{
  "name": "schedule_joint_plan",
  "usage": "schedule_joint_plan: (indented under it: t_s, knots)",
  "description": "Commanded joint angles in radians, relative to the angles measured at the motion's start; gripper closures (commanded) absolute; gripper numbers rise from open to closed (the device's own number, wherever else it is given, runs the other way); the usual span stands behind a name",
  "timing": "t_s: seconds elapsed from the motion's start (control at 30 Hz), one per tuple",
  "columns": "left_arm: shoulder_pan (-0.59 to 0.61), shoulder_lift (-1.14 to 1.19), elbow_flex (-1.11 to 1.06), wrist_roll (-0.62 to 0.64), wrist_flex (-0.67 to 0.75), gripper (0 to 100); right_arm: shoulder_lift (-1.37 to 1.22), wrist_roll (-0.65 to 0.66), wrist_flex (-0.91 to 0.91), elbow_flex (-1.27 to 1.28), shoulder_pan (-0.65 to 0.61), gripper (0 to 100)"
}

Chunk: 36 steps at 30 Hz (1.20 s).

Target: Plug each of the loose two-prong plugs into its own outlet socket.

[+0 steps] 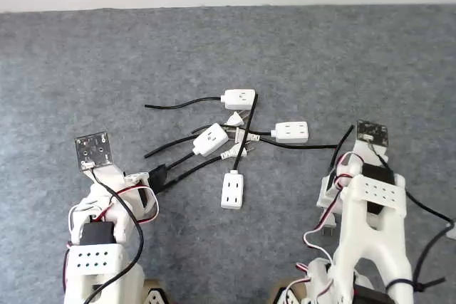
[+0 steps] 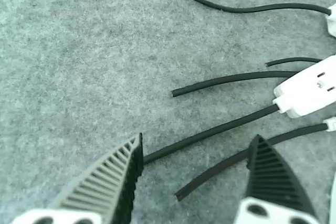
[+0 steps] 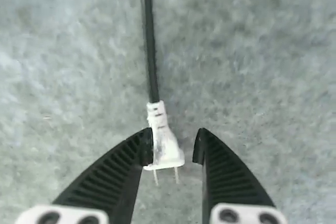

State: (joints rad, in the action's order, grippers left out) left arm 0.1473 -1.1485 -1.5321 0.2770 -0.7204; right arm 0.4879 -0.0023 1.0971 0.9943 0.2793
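A grey carpeted table (image 1: 342,55) seen from above, with my two arms standing at its near edge. Around the table's middle lie four white outlet sockets on short black leads: a far socket (image 1: 239,97), a right socket (image 1: 291,131), a middle socket (image 1: 211,139) and a near socket (image 1: 232,190). Small white loose plugs (image 1: 236,150) sit tangled between them.

My left gripper (image 2: 198,139) hangs between the near left corner and the sockets. Its claw is spread wide above the cut cable ends (image 2: 210,135) that trail from the sockets.

My right gripper (image 3: 174,132), toward the near right corner, has its claw narrowed around a white two-prong plug (image 3: 164,148) lying on the carpet. One finger (image 3: 131,156) touches the plug's side and the other stands just apart. The plug's cord (image 3: 149,40) runs straight away from the claw.
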Motion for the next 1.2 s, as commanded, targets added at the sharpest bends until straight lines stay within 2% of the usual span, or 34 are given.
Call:
schedule_joint_plan:
  t_s: [0.0,0.13,0.33,0.63,1.0,1.17]
  knots:
    - [0.003,-0.014,0.005,0.012,0.031,70,0.021,0.018,-0.021,0.008,0.022,87.5]
    - [0.002,-0.014,0.005,0.012,0.031,70,0.021,0.064,-0.077,0.051,-0.024,87.6]
    - [0.003,-0.015,0.004,0.012,0.028,70,0.021,0.06,-0.087,0.054,-0.085,87.6]
    - [0.003,-0.015,0.004,0.012,0.026,70,0.01,0.028,-0.122,0.051,-0.082,87.6]
    - [0.003,-0.015,0.004,0.012,0.026,70,-0.274,0.031,-0.064,-0.126,-0.085,87.6]
    - [0.002,-0.015,0.004,0.012,0.026,70,-0.272,0.031,-0.064,-0.141,-0.087,87.6]
